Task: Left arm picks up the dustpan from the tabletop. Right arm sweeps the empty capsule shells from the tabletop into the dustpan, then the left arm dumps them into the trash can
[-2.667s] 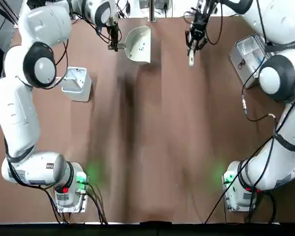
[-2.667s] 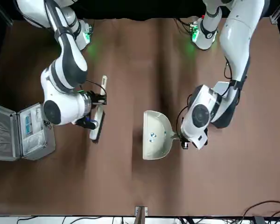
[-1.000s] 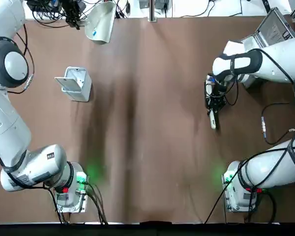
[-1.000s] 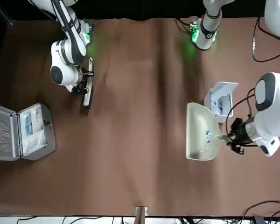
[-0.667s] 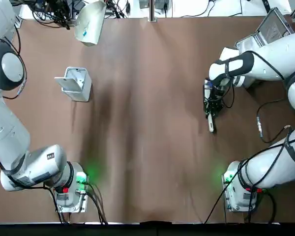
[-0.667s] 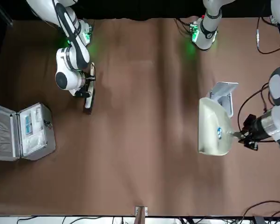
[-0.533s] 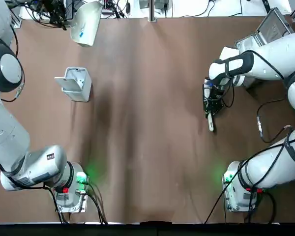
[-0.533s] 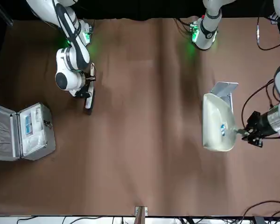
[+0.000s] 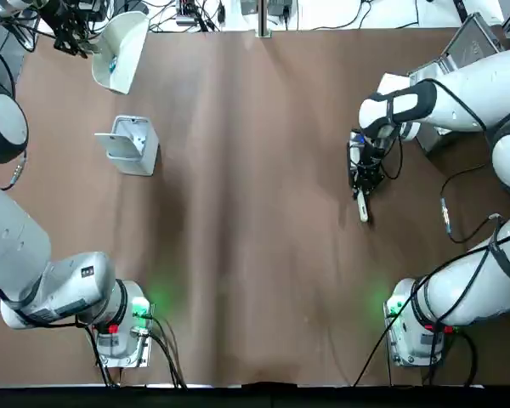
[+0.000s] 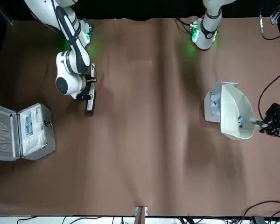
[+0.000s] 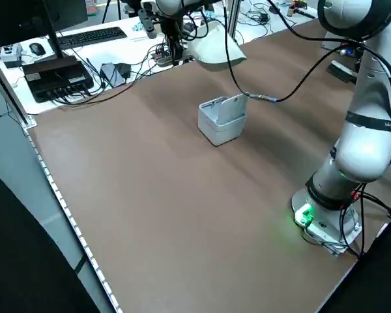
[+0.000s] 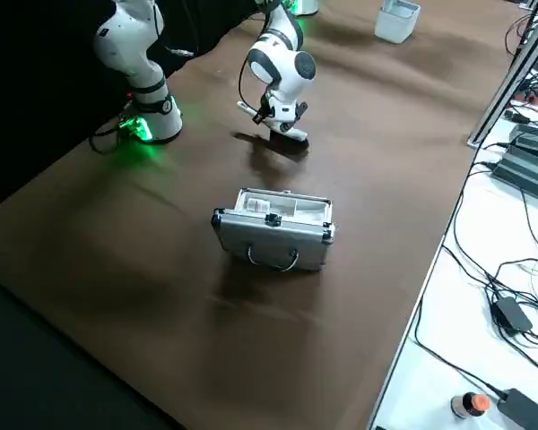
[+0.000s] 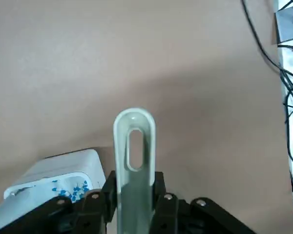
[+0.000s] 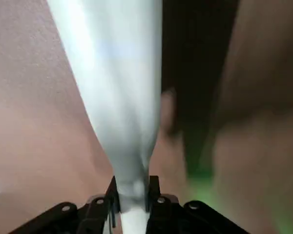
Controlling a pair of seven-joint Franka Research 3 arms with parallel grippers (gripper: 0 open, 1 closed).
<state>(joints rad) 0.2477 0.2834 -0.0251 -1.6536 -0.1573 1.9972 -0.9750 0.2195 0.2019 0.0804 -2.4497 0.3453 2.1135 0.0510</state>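
- Gripping the dustpan (image 9: 119, 55) by its slotted handle with the left gripper (image 10: 267, 125), on the far side of the trash can (image 9: 136, 146) from the arm bases; clamping the jaws on that handle, likely to leave the wide mouth free for pouring.
- Carrying a few blue-and-white capsule shells (image 10: 240, 121) in the scoop, just beside the trash can in the top view; probably keeping the bowl fairly level to avoid an early spill.
- Showing more shells (image 13: 79, 189) inside the trash can, with its flip lid (image 11: 232, 108) standing open, presumably to receive this load.
- Clamping the right gripper's (image 9: 365, 166) jaws on the slim white brush (image 9: 363, 206), well to the robot's right of the trash can, probably to keep the pouring space free.
- Nearing the dump, by judgement; needing the mouth brought over the trash can's opening, then a tilt; risking shells missing the small opening or a knock against the lid.
- Curving smoothly in thin, pale cream plastic at the dustpan; presenting rounded, light grey walls at the trash can; shining in ridged metal at the open silver case (image 10: 37, 131), beyond the brush from the trash can.
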